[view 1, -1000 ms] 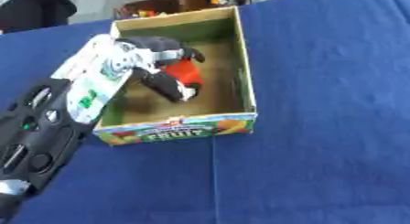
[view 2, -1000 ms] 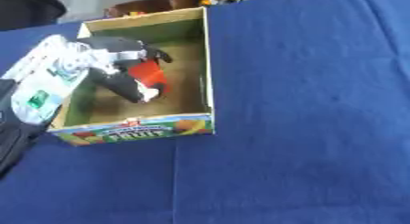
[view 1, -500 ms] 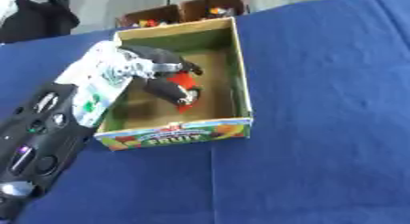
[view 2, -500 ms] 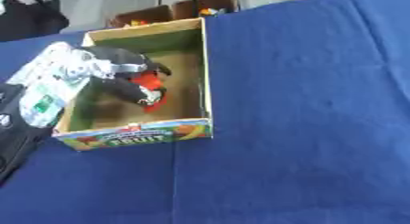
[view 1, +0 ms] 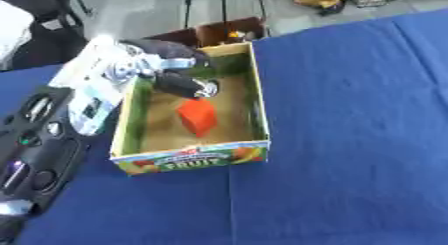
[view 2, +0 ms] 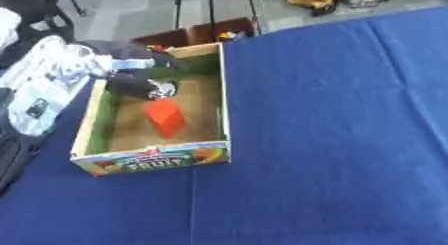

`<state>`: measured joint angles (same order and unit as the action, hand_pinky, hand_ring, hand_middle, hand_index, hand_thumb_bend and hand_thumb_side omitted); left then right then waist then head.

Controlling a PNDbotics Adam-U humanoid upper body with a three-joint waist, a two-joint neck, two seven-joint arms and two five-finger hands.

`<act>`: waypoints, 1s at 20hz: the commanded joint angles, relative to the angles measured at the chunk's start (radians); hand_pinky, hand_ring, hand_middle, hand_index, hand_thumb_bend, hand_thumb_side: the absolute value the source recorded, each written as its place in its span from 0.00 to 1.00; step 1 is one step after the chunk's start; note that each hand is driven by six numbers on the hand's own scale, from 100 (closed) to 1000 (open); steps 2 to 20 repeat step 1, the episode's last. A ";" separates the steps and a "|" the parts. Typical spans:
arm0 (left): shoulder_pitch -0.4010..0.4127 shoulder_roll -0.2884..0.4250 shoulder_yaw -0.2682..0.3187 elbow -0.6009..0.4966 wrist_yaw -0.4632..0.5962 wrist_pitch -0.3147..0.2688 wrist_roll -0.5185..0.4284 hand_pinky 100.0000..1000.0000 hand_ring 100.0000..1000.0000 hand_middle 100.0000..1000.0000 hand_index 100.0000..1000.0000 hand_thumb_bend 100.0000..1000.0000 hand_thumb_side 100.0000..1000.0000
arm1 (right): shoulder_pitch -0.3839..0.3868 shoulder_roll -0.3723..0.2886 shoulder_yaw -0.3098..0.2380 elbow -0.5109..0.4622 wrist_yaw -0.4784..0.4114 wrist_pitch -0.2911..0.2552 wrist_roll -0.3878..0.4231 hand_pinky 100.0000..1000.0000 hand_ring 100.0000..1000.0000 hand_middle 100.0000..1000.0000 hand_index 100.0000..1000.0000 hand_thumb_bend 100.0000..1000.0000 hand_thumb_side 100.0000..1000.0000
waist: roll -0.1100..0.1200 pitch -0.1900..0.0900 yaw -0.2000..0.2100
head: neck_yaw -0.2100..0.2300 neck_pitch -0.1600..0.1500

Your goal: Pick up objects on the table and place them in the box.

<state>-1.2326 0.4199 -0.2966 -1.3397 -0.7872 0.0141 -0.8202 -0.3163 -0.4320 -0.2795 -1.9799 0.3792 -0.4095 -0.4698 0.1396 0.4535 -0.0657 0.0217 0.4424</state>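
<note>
A blue cloth [view 1: 350,114] covers the table, with floor beyond its far edge. A red block [view 1: 199,117] stands on the floor of the cardboard fruit box [view 1: 257,104], just below and apart from the left hand [view 1: 171,71], whose dark fingers curl over the box's far left corner, holding nothing I can make out. The placing step looks done; next the hand needs to lift clear of the box wall. The right hand is out of view.
</note>
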 commanded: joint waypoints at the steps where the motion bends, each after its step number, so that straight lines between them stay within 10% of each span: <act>1: -0.011 0.036 0.057 -0.113 0.016 0.008 0.084 1.00 1.00 0.96 1.00 0.00 1.00 | -0.002 -0.011 -0.007 -0.020 -0.005 0.001 -0.007 0.53 0.61 0.40 0.60 0.00 0.89 | -0.011 -0.034 0.007 | -0.004 0.014; 20: -0.011 0.036 0.057 -0.113 0.016 0.008 0.084 1.00 1.00 0.96 1.00 0.00 1.00 | -0.002 -0.011 -0.007 -0.020 -0.005 0.001 -0.007 0.53 0.61 0.40 0.60 0.00 0.89 | -0.011 -0.034 0.007 | -0.004 0.014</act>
